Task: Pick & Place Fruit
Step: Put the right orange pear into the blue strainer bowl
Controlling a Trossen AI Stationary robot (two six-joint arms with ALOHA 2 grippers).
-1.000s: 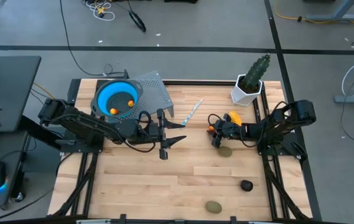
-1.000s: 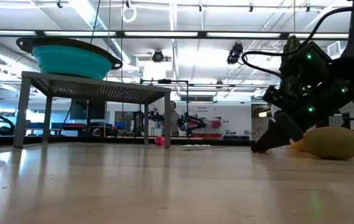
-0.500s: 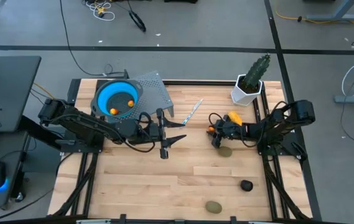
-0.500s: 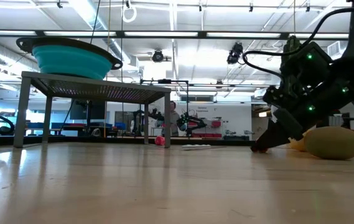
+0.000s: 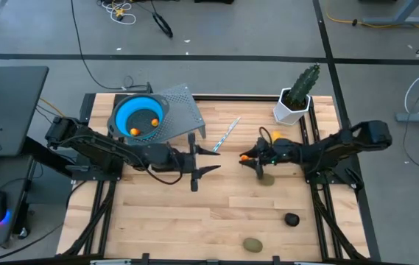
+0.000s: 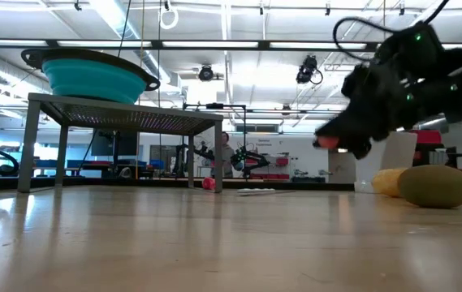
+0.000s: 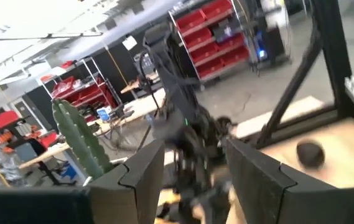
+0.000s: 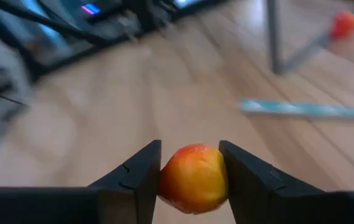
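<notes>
My right gripper (image 5: pixel 247 156) is shut on a small orange toy fruit (image 8: pixel 193 177) above the middle of the table; it also shows in the low view (image 6: pixel 325 143). My left gripper (image 5: pixel 213 160) is open and empty, level, a little to the table's left of it. A yellow-orange oval (image 5: pixel 276 138), an olive oval (image 5: pixel 266 178), a second olive oval (image 5: pixel 252 244) and a dark round fruit (image 5: pixel 291 219) lie on the table. Two orange pieces (image 5: pixel 135 131) lie in the blue bowl (image 5: pixel 124 116). My right gripper pinches the small orange fruit by its two opposite sides (image 8: pixel 164 180) between its two fingers (image 8: pixel 242 180). The fingers come from the table's right, slanting slightly down. The fruit is lifted clear of the table (image 6: pixel 325 143).
The blue bowl stands on a grey metal stand (image 5: pixel 183 110) at the far left. A cactus-like plant in a white pot (image 5: pixel 296 99) stands at the far right. A thin pale striped stick (image 5: pixel 227 132) lies near the stand. Another small orange piece (image 8: pixel 344 23) lies by the stand's leg.
My right gripper has risen from the table with the small orange fruit and gone a little toward the table's left edge; the fruit is now lifted clear. The olive and yellow-orange ovals beside it have stayed in place.
</notes>
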